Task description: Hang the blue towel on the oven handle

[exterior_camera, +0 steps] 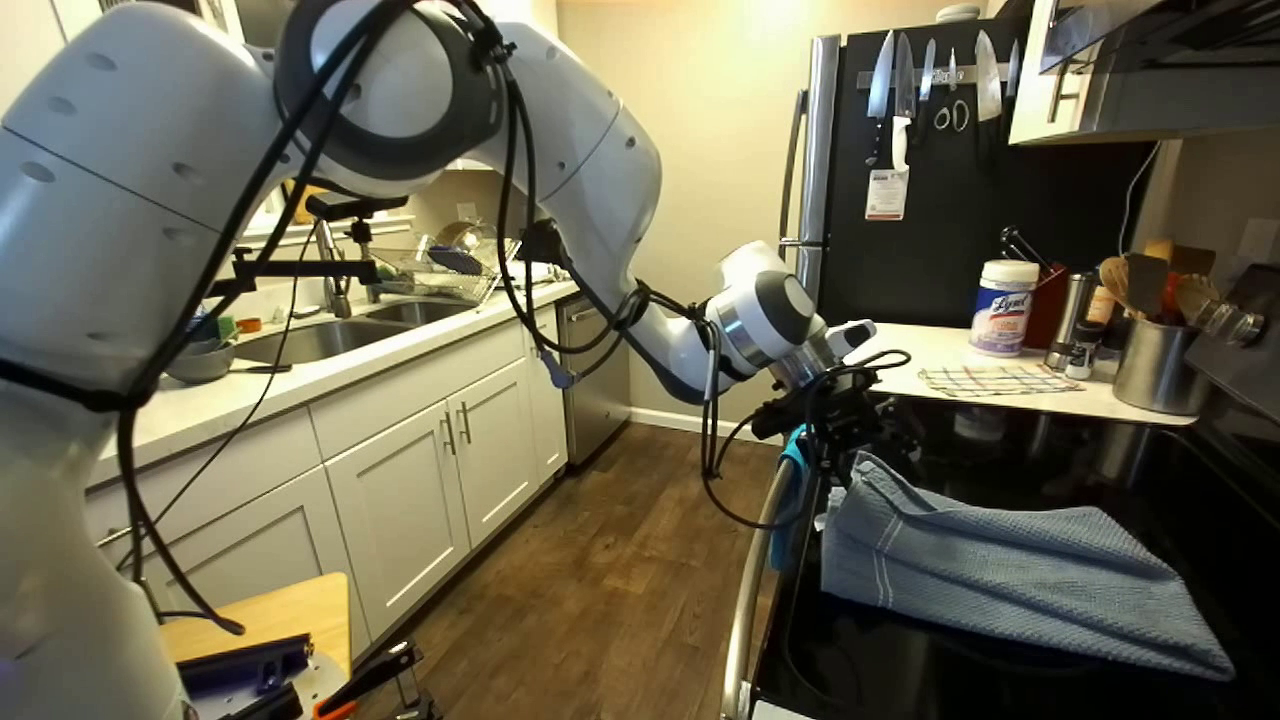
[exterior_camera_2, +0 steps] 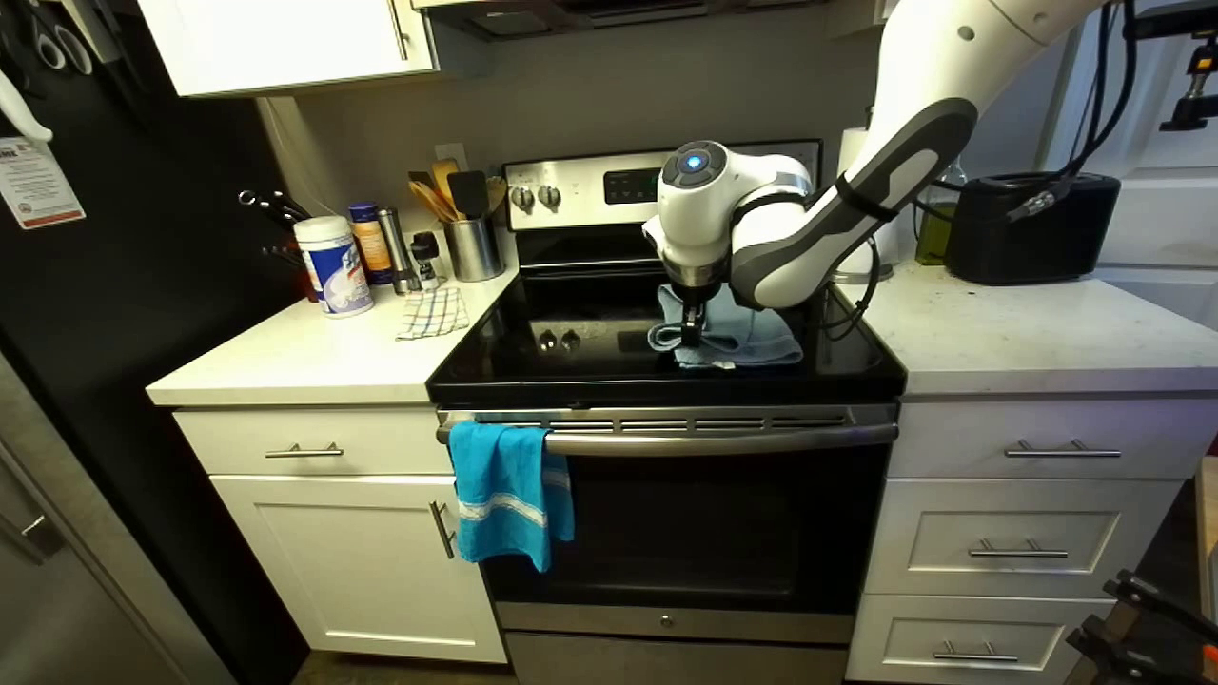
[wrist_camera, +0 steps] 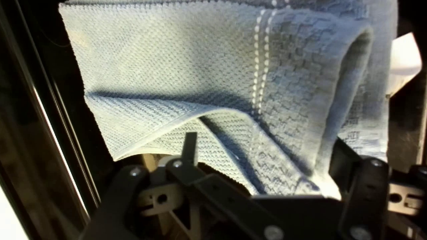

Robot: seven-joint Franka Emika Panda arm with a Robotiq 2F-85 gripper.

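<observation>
The blue towel [exterior_camera: 1000,570] lies folded and wrinkled on the black glass stovetop, near its front edge; in an exterior view the arm partly covers the towel [exterior_camera_2: 756,333]. Over that front edge my gripper [exterior_camera_2: 693,333] points down at the cloth. In the wrist view the gripper [wrist_camera: 265,138] stands open, its fingers [wrist_camera: 190,146] wide apart. Loose folds of the towel [wrist_camera: 166,60] lie between and beyond them, and a bright bunched corner comes close to the right-hand finger; whether they touch I cannot tell. The oven handle [exterior_camera_2: 723,443] runs across the door below.
A bright cyan cloth [exterior_camera_2: 504,495] hangs over one end of the oven handle. Beside the stove, a counter holds a wipes tub [exterior_camera: 1003,305], a checked cloth [exterior_camera_2: 433,312] and a utensil pot [exterior_camera_2: 473,249]. Across the counter stands a black toaster [exterior_camera_2: 1032,228]. A range hood [exterior_camera: 1180,80] hangs above.
</observation>
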